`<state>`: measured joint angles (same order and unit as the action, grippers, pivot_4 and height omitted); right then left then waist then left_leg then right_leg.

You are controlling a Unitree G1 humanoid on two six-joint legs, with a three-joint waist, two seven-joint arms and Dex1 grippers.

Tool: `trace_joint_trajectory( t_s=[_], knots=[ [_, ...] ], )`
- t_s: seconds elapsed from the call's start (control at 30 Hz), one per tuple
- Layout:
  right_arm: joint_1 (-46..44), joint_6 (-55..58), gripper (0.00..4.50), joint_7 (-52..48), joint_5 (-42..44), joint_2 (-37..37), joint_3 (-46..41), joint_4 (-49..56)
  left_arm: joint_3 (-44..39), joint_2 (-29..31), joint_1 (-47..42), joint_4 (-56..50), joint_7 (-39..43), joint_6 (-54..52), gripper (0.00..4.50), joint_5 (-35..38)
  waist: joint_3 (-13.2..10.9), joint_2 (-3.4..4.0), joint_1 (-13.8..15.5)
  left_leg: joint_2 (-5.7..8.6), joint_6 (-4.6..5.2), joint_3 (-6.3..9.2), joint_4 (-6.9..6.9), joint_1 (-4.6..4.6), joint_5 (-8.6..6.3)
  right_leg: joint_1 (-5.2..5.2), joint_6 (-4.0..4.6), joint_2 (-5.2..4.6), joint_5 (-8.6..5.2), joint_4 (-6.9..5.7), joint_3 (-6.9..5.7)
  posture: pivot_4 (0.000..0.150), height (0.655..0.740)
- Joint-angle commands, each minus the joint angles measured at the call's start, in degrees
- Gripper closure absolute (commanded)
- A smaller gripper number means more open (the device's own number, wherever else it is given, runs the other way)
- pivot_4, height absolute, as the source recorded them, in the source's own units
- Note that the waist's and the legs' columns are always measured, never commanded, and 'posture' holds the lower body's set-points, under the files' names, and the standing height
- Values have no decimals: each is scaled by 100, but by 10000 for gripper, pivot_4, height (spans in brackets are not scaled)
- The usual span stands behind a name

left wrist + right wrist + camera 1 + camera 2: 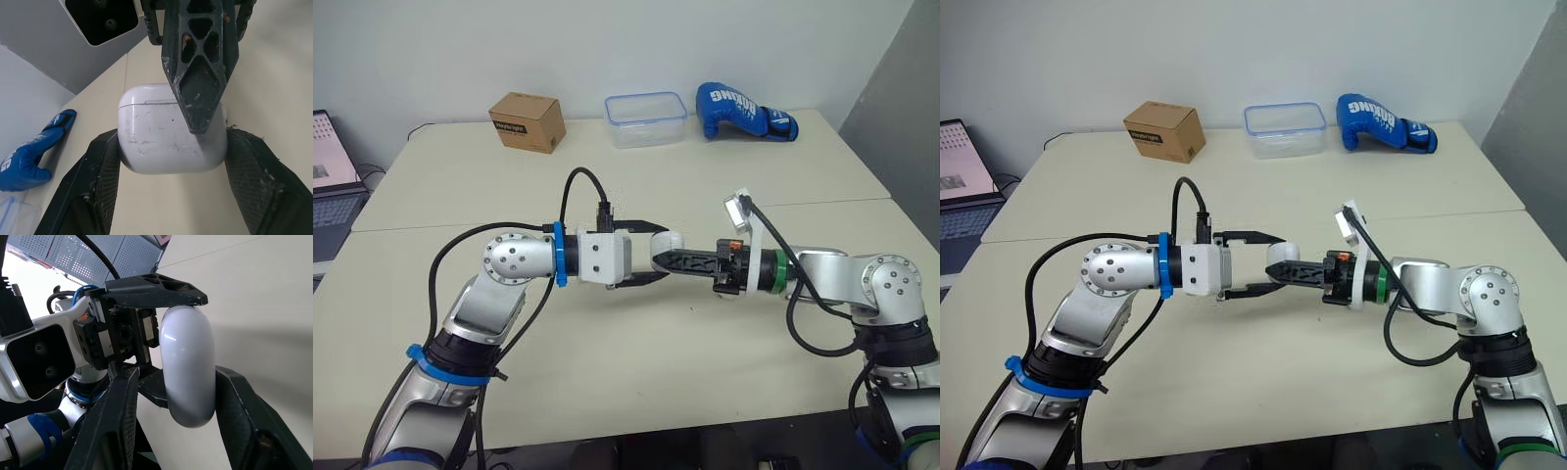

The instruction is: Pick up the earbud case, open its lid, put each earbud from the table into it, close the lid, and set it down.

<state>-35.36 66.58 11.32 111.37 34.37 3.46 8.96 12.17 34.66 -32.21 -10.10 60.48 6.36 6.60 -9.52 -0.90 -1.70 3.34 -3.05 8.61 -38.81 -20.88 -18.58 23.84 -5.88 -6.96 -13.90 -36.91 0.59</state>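
I held 1 earbud case (668, 243) over the middle of the table (636, 176), and its lid was shut. My left gripper (172, 147) was clamped on its 2 sides. My right gripper (182, 382) reached in from the right and was clamped on its front and back. At the far side sat 1 brown box (528, 121), 1 see-through tub (646, 118) with a blue rim, and 1 blue boxing glove (744, 111). 1 laptop (333, 186) was at the far left.

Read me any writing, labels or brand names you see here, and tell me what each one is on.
On the blue boxing glove: white lettering, too blurred to read.
On the cardboard box: dark label, too small to read.
On the laptop screen: nothing legible.
On the earbud case: no marking visible.
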Motion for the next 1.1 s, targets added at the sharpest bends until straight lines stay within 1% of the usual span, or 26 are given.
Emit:
trace_joint_trajectory(
  t_s=[0.03,0.1,0.2,0.3,0.33,0.47,0.57,0.6,0.63,0.7,0.73,0.77,0.83,0.87,0.93,1.0,1.1],
  knots=[
    [-117,-158,19960,-76,163,56,-28,213,-36,1,-30,-205,-53,8,17487,21,0,0,1,0,0,0,0,0,0,0,0,0,0,0,0,1500,7307],
    [-119,-166,19960,-84,163,62,-16,211,-38,1,-35,-201,-53,-1,17487,19,0,0,1,0,0,0,0,0,0,0,0,0,0,0,0,1500,7307],
    [-119,-194,25414,-78,163,71,-3,215,-42,23,-28,-184,-42,-4,17487,4,0,0,1,0,0,0,0,0,0,0,0,0,0,0,-1,1500,7307],
    [-119,-221,35786,-76,163,83,15,211,-45,31,-24,-165,-41,3,17487,-10,0,0,0,0,0,0,0,0,0,0,0,0,0,1,0,1500,7307],
    [-114,-228,36936,-77,163,86,17,217,-49,30,-20,-175,-48,-15,17487,-9,0,0,1,0,0,0,0,0,0,0,0,0,0,0,0,1500,7307],
    [-101,-246,36907,-77,163,79,28,228,-67,5,-24,-180,-98,-77,17487,-18,0,0,1,0,0,0,0,0,0,0,0,1,0,0,0,1500,7307],
    [-90,-242,36907,-96,163,66,55,264,-56,39,-32,-212,28,-321,17487,138,0,0,1,0,0,0,0,0,0,0,0,1,0,0,0,1500,7307],
    [-89,-241,36907,-93,163,68,66,274,-73,48,-36,-224,41,-414,10318,182,0,0,0,0,0,0,0,0,0,0,0,1,0,0,0,1500,7307],
    [-90,-237,36907,-94,163,76,77,283,-115,47,-42,-258,34,-631,8048,289,0,0,0,0,0,0,0,0,0,0,0,1,0,0,0,1500,7307],
    [-98,-212,36907,-110,150,137,105,306,-173,97,-19,-376,106,-993,1807,513,0,0,-1,0,0,1,0,0,0,0,0,1,0,-1,0,1500,7307],
    [-127,-158,36907,-158,69,191,127,321,-223,126,-2,-414,115,-1110,190,595,0,0,-1,0,0,1,0,0,0,0,0,1,0,-1,0,1500,7307],
    [-149,-125,36907,-195,9,231,146,332,-254,149,8,-439,115,-1173,190,639,0,0,-1,0,0,1,0,0,0,0,0,1,0,0,0,1500,7307],
    [-254,68,36907,-494,-434,382,195,414,-342,254,7,-448,171,-1448,190,793,-1,1,-1,0,1,0,0,0,0,0,0,1,0,0,0,1500,7307],
    [-324,199,36907,-734,-786,502,238,478,-398,355,0,-419,239,-1674,190,897,-1,2,-2,0,1,1,0,0,0,0,-1,1,0,0,0,1500,7307],
    [-507,429,36907,-1460,-1694,805,406,749,-535,654,-17,-399,376,-2658,190,1321,-1,2,-6,-1,3,0,0,0,-1,1,-1,3,-1,-2,0,1500,7307],
    [-675,479,36907,-2151,-2474,1042,614,985,-565,869,-63,-384,505,-3395,190,1649,-2,3,-14,-3,19,3,0,0,-10,3,-2,8,-2,-3,-1,1500,7307],
    [-917,343,36907,-3085,-3558,1304,991,1231,-533,987,-175,-379,636,-4105,190,1964,-3,4,-11,-3,21,4,0,0,-11,2,-5,9,-3,-1,-3,1500,7307]
  ],
)
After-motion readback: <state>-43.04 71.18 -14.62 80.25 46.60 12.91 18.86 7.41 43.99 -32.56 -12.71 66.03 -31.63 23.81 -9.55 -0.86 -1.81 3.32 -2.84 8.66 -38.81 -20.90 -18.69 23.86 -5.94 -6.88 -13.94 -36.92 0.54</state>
